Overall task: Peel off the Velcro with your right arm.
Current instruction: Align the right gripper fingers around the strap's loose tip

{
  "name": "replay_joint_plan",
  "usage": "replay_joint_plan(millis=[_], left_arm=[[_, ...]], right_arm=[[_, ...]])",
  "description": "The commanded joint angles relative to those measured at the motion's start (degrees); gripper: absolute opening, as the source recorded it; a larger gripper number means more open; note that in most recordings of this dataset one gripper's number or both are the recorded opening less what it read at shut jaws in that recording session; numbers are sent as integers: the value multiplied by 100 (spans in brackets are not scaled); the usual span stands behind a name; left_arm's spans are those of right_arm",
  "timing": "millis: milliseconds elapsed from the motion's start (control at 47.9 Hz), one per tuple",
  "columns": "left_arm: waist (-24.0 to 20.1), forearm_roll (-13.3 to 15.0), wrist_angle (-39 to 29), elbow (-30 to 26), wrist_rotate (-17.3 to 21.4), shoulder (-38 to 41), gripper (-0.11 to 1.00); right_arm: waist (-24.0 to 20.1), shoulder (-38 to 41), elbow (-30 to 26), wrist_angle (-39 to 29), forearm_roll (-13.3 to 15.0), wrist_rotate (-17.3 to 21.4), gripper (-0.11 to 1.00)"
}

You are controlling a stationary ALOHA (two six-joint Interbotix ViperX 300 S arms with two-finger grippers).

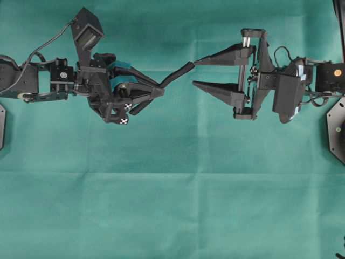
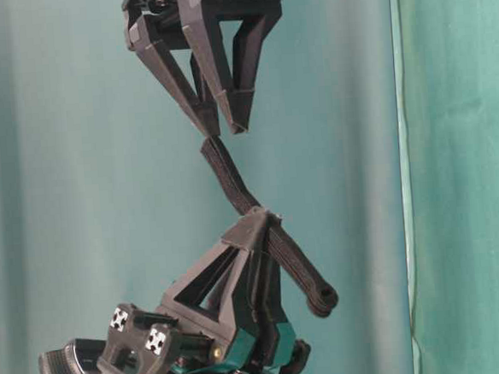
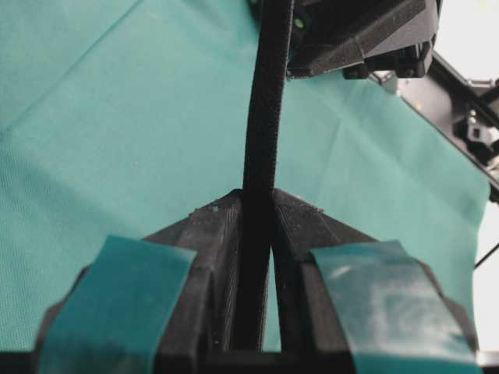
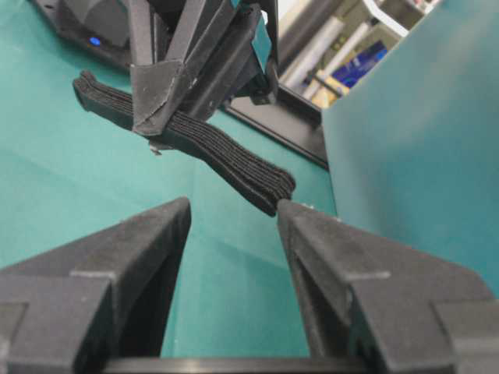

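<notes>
The Velcro (image 1: 175,74) is a narrow black strip held in the air between the two arms. My left gripper (image 1: 160,91), with teal pads, is shut on it near its middle; in the left wrist view the strip (image 3: 261,132) runs straight out between the closed fingers (image 3: 207,234). One rounded end (image 2: 319,298) hangs free behind the left fingers. My right gripper (image 1: 194,73) is open. The strip's other end (image 4: 269,185) touches the tip of one right finger (image 4: 300,222), outside the gap between the jaws (image 4: 232,206).
Green cloth (image 1: 172,189) covers the table, and a green backdrop (image 4: 421,140) stands at one side. Black base plates (image 1: 337,129) sit at the table's left and right edges. Both arms hover above the cloth.
</notes>
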State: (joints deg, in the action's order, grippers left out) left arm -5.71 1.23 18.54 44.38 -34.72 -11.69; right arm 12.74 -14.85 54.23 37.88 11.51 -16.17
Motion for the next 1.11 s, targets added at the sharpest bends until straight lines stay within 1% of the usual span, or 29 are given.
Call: replay_joint_plan(millis=[0,689,793,1085], left_arm=[[18,9,62,-44,0,-132,9],[9,9,53,-62,0,-132,9],[0,9,62,-62,0,-141,9],[-26,9,53,-62,0,-141,9]], right_arm=[[18,-35,-132,53,-9,-9,13],[9,132,-105,255,-9,0,12],[9,158,-105,299,-9,0,10],[9,158,-88,325,-9,0,1]])
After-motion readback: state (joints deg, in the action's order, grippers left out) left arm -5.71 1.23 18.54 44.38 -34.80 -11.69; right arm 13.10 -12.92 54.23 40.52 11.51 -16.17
